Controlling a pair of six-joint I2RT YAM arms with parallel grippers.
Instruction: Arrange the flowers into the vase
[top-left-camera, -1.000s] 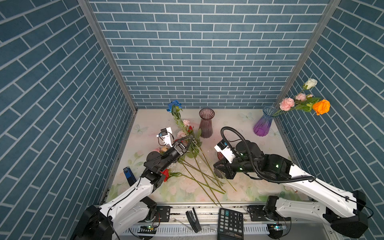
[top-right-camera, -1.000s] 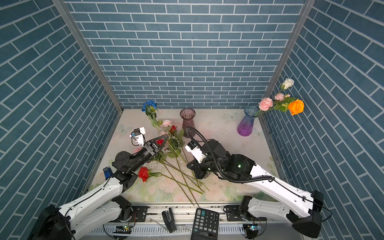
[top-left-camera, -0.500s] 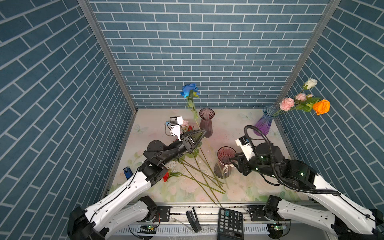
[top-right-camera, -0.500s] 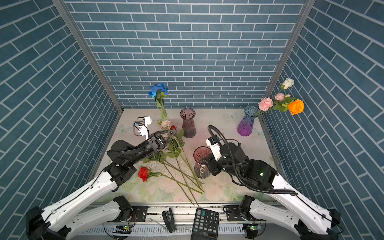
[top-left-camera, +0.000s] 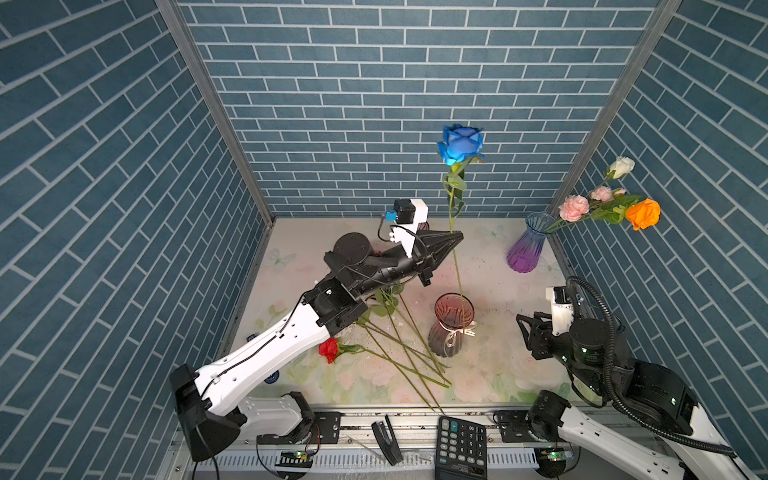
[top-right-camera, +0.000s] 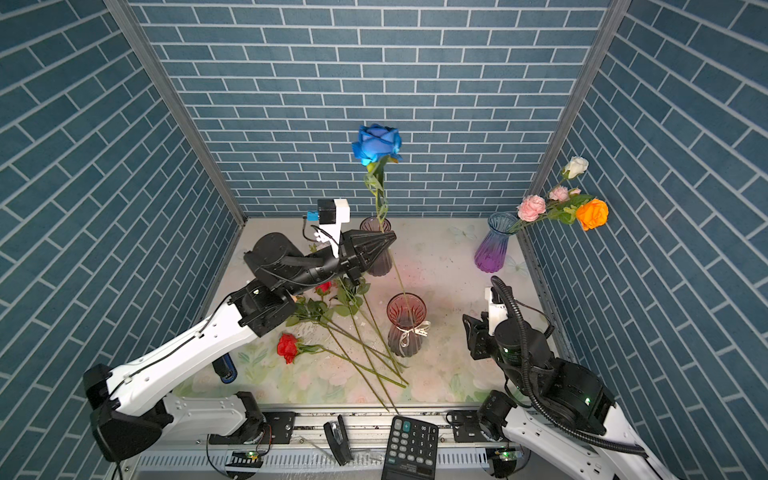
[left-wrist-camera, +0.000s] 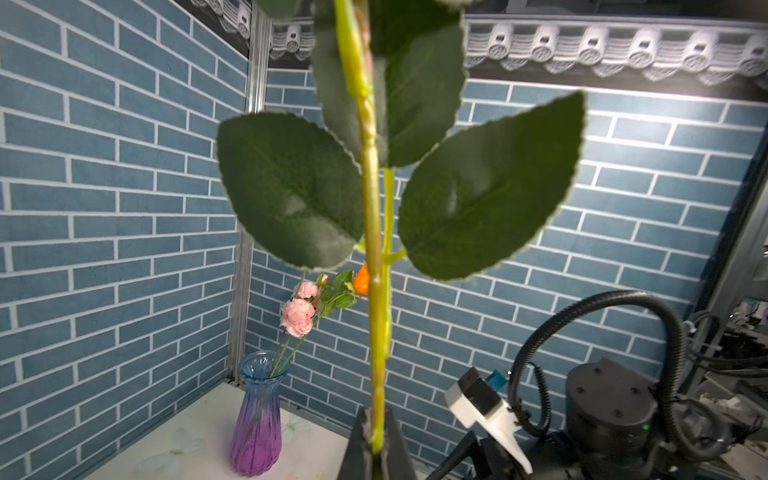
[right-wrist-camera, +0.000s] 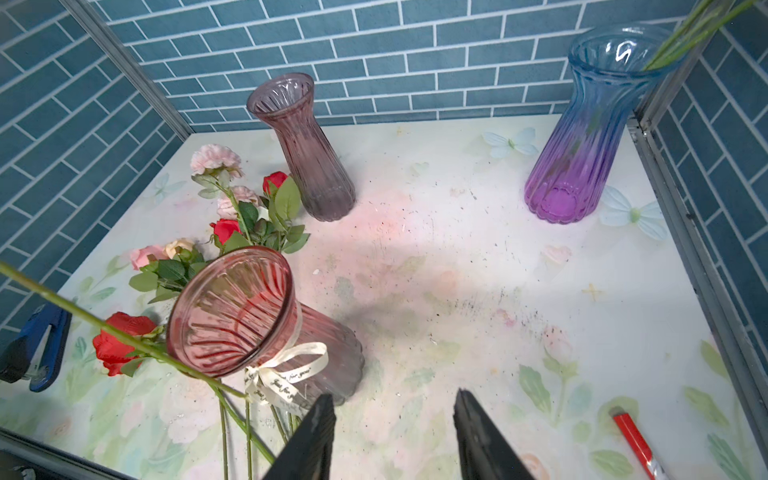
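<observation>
A blue rose (top-left-camera: 460, 143) (top-right-camera: 377, 143) stands upright, and my left gripper (top-left-camera: 455, 241) (top-right-camera: 390, 240) (left-wrist-camera: 376, 419) is shut on its green stem (left-wrist-camera: 372, 232). The stem's lower part reaches the rim of the pink ribboned vase (top-left-camera: 451, 328) (top-right-camera: 406, 328) (right-wrist-camera: 245, 316); I cannot tell whether its end is inside. More flowers (top-left-camera: 386, 299) (right-wrist-camera: 232, 199) lie on the table left of that vase, among them a red rose (top-right-camera: 287, 347) (right-wrist-camera: 120, 340). My right gripper (top-left-camera: 530, 328) (top-right-camera: 473, 332) (right-wrist-camera: 392, 424) is open and empty, right of the vase and apart from it.
A blue-purple vase (top-left-camera: 525, 249) (right-wrist-camera: 582, 137) holding several flowers (top-left-camera: 602, 203) stands at the back right corner. A mauve vase (top-right-camera: 376, 249) (right-wrist-camera: 303, 149) stands at the back. A blue stapler (top-right-camera: 224, 370), a black stapler (top-left-camera: 386, 440) and a calculator (top-left-camera: 461, 449) lie along the front.
My left arm has raised the blue rose upright and carried it right to the pink vase. My right gripper has opened and drawn back to the right.
</observation>
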